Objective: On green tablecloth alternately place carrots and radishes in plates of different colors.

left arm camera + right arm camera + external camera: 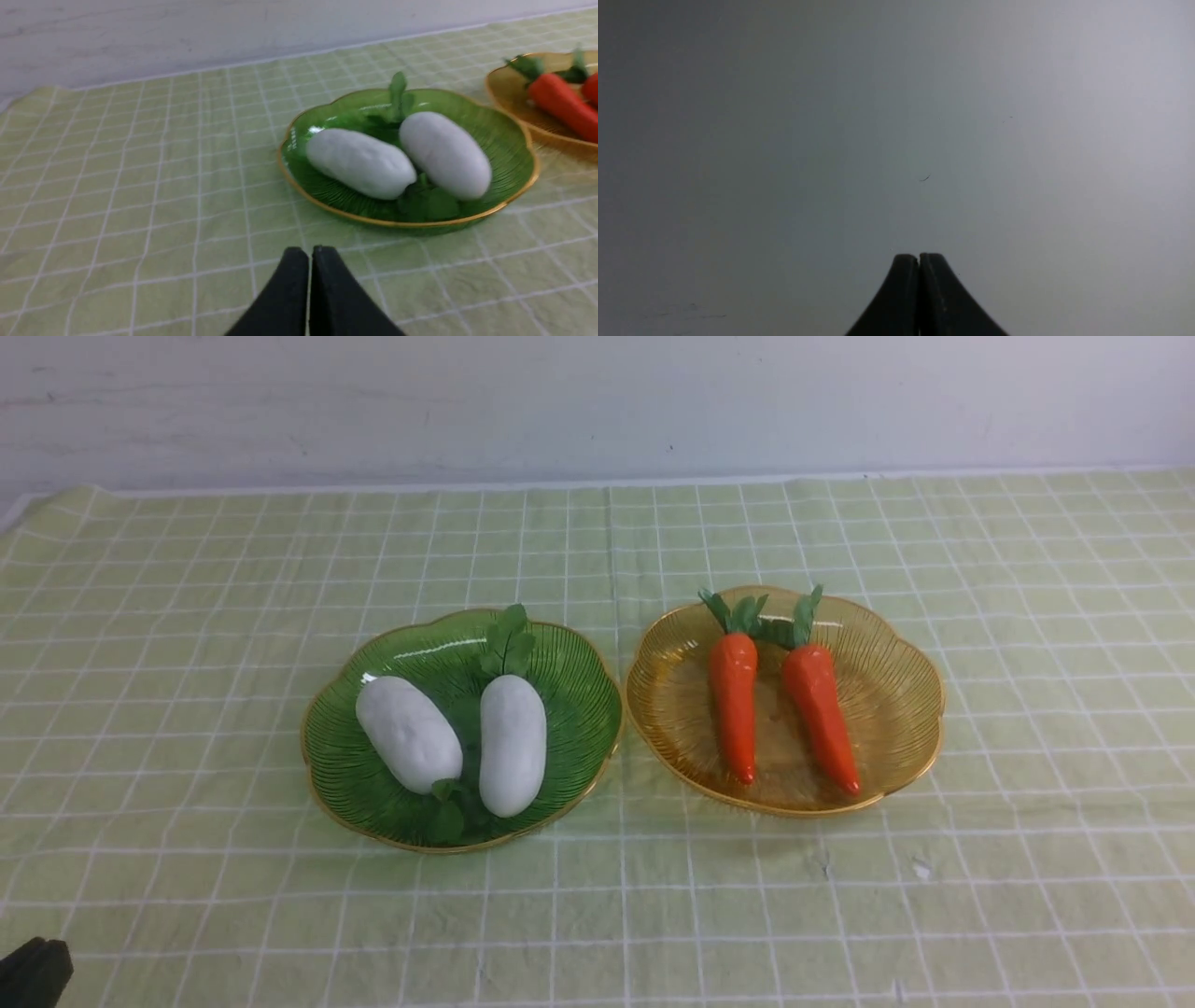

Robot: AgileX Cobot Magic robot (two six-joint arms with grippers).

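Two white radishes [409,733] [513,745] lie side by side in the dark green plate [579,691] on the green tablecloth [187,709]. Two orange carrots [734,705] [822,714] lie in the amber plate [896,681] to its right. In the left wrist view the radishes [359,163] [444,154] and green plate [509,140] lie ahead of my left gripper [310,252], which is shut and empty, near the table's front left corner [35,971]. My right gripper [919,257] is shut and empty, facing a plain grey surface, outside the front view.
A white wall [597,401] runs behind the table's far edge. The cloth is slightly wrinkled near the front. The amber plate with a carrot [560,102] shows at the edge of the left wrist view.
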